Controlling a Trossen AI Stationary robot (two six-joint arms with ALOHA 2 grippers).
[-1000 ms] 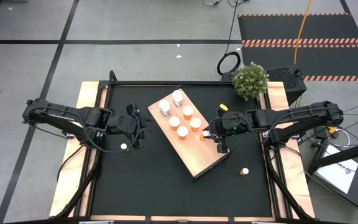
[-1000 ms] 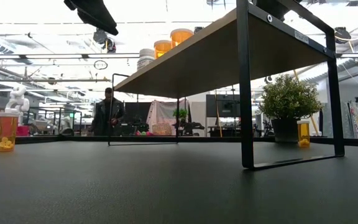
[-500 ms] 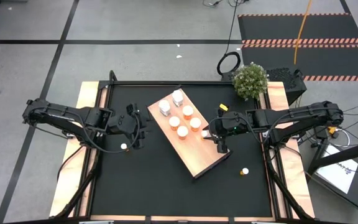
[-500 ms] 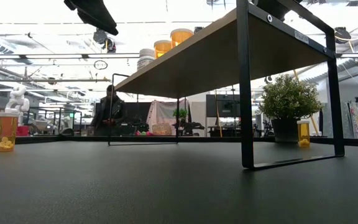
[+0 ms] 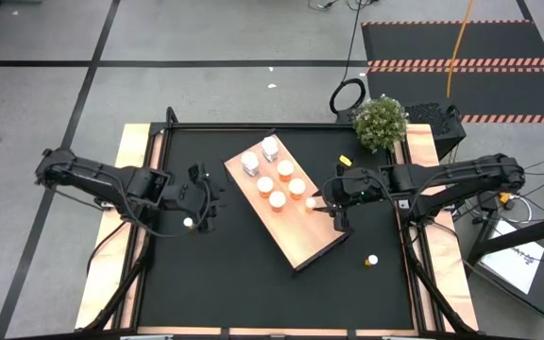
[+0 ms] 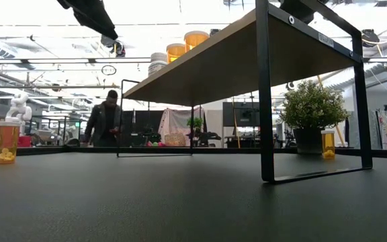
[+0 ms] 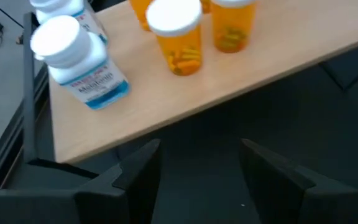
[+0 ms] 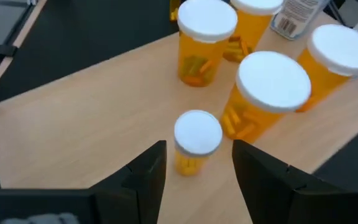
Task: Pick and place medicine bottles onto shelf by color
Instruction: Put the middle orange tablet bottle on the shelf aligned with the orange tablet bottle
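Small orange bottle (image 8: 197, 140) upright on shelf (image 8: 92, 118), light, rigid, tippy; best taken at body below cap. Right end effector (image 8: 194, 165) released around it, left end effector (image 7: 197, 165) released, empty.

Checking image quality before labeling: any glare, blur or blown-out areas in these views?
Low view: ceiling lights blown out, shelf underside backlit and dark. Left wrist view: soft throughout, white bottle label barely legible. Right wrist view: small orange bottle fairly sharp, own fingers blurred. High view: even light, no glare.
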